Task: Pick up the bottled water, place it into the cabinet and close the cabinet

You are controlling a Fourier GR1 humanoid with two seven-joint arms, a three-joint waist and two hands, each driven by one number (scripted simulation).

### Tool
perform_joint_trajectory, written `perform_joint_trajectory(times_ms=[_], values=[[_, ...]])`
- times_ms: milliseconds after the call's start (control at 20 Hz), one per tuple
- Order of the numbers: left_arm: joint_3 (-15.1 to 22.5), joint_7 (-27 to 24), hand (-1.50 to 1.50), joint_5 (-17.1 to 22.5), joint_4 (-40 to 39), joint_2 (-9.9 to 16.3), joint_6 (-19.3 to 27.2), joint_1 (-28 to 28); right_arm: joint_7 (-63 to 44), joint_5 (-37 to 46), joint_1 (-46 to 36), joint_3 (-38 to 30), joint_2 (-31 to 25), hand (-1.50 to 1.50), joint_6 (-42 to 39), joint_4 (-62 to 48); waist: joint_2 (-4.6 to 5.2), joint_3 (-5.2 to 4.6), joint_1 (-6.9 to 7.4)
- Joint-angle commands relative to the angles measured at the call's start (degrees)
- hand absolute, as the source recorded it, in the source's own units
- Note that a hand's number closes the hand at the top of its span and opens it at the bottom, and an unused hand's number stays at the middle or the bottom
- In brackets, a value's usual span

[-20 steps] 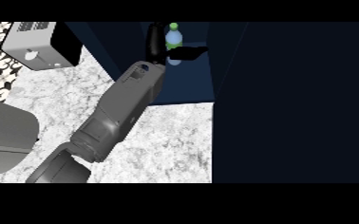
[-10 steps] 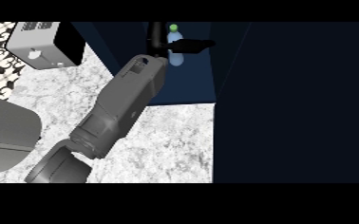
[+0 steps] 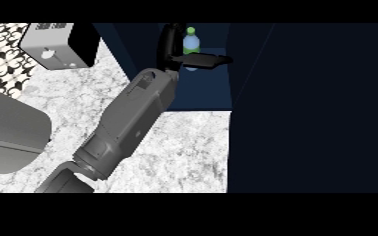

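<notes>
at twelve o'clock the left hand point(image 3: 179, 50), its fingers open beside the bottled water point(image 3: 191, 44), has let go of it inside the open cabinet point(image 3: 203, 87), presumably to stand it there.

The bottled water point(image 3: 191, 45) stands upright inside the cabinet point(image 3: 207, 87), just beyond my fingers point(image 3: 207, 60), which cross in front of its lower part. The cabinet door point(image 3: 303, 110) stands to their right. A box-shaped appliance point(image 3: 63, 45) sits on the counter point(image 3: 184, 150) well to their left.
</notes>
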State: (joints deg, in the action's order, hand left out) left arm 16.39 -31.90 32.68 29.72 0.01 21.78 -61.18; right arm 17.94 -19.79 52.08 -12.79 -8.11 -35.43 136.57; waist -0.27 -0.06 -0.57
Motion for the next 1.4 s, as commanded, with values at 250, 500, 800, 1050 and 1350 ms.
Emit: perform_joint_trajectory(times_ms=[250,500,800,1050,1350], values=[[9.0,4.7,-1.50,1.4,21.8,0.0,4.1,13.7,-6.1,-5.2,-1.0,-0.3,-1.1,-1.50,3.0,6.6,-0.31,0.01,1.43],[12.9,6.0,-1.50,-1.3,32.4,0.0,5.0,23.3,-8.6,-3.0,-0.9,3.7,0.2,-1.50,4.9,10.0,-0.17,-0.02,2.06],[17.7,8.4,-1.50,-2.7,47.8,3.7,6.4,36.1,-8.9,-1.5,-4.2,2.6,-1.0,-1.50,6.3,9.1,-0.07,-0.01,1.94],[20.4,9.5,-1.50,-3.0,58.1,8.2,6.5,45.8,-9.3,-0.2,-1.4,6.5,-5.3,1.50,-0.7,8.7,-0.16,-0.03,1.74],[20.4,10.5,-1.50,-3.7,67.8,13.5,7.0,53.2,-10.6,3.0,-2.0,12.1,-8.1,1.50,-4.3,11.1,-0.10,-0.03,1.24]])
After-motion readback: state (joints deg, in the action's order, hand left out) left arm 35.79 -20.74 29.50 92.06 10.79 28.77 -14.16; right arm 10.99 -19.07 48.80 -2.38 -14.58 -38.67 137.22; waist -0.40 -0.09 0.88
